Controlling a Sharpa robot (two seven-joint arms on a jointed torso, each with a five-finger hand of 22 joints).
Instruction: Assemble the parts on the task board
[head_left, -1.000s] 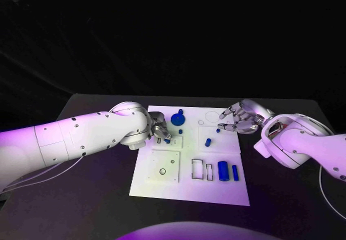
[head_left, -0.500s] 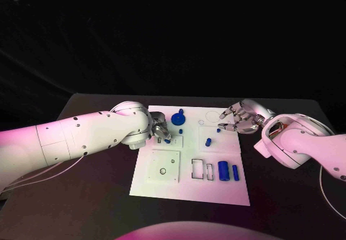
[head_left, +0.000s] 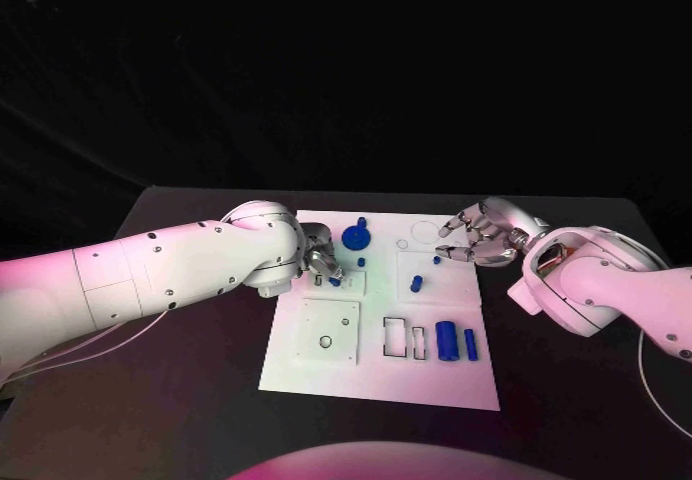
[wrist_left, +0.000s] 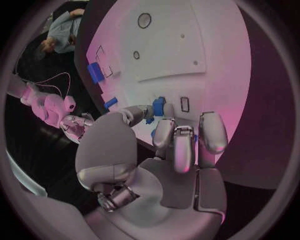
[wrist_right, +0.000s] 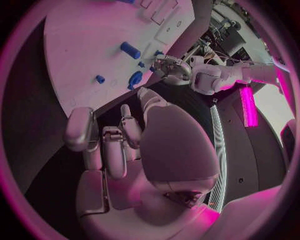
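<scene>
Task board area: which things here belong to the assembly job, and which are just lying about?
Job:
task board
blue disc
blue cylinder
slim blue bar
small blue part held at the left hand
right hand, holding nothing

Lying about:
nothing but the black table

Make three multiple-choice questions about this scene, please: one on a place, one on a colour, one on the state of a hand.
1. Where is the left hand?
A. over the task board's left edge
B. off the table
C. at the board's near corner

2. What colour is the round disc at the board's far end?
A. red
B. blue
C. green

3. What is the left hand doing?
A. lying flat and open
B. gripping a cable
C. pinching a small blue part

Answers: 1 A, the head view shows it over the board's left edge. 2 B, it is blue like the other parts. 3 C, the left wrist view shows the part between its fingertips.
</scene>
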